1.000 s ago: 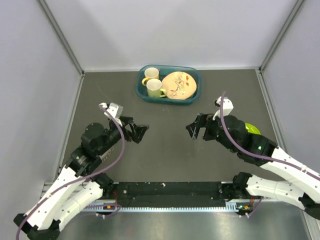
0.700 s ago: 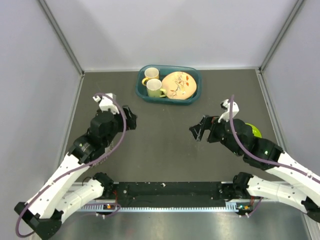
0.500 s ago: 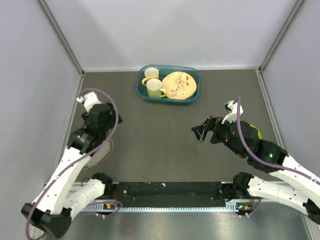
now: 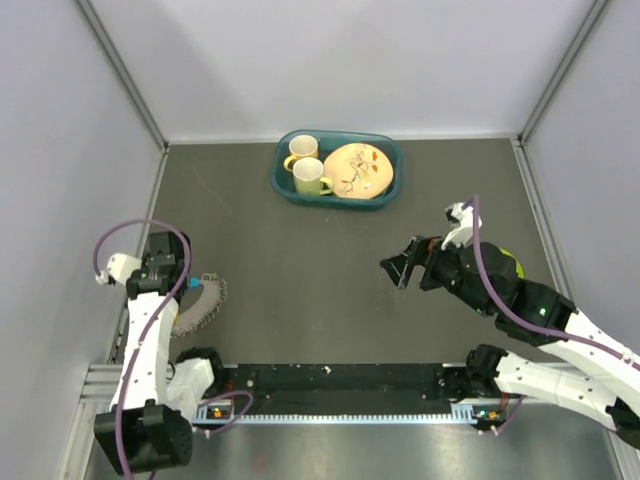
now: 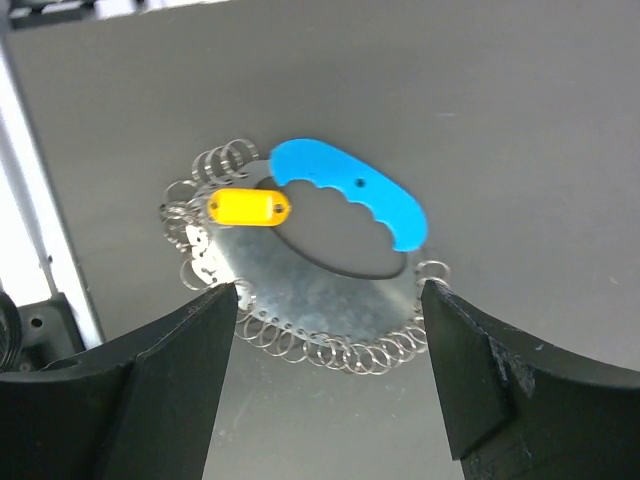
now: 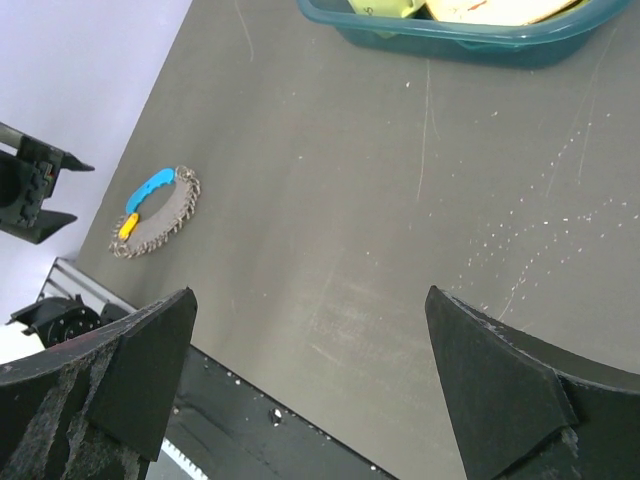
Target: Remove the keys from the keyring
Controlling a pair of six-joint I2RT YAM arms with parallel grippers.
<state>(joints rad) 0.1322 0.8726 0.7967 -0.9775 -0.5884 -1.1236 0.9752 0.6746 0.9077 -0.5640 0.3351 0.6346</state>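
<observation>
The keys (image 4: 203, 303) lie flat on the dark table at the near left: a silvery metal piece (image 5: 320, 290) with a blue head piece (image 5: 350, 190) and an orange-yellow one (image 5: 248, 208). Several thin wire keyring loops (image 5: 352, 353) fringe its edge. The bunch also shows small in the right wrist view (image 6: 155, 212). My left gripper (image 4: 172, 280) is open and empty, just left of the bunch; in its wrist view (image 5: 328, 288) the bunch lies between the spread fingers, apart from both. My right gripper (image 4: 400, 268) is open and empty above the table's middle right (image 6: 310, 295).
A teal tub (image 4: 283, 182) at the back centre holds two yellow mugs (image 4: 310, 176) and a patterned plate (image 4: 358, 170). A green object (image 4: 507, 259) sits behind the right arm. A black rail (image 4: 340, 378) runs along the near edge. Walls close both sides.
My left arm has swung from the table's middle to the far left and now points down at the keys, which it had hidden. My right gripper has shifted slightly right.
</observation>
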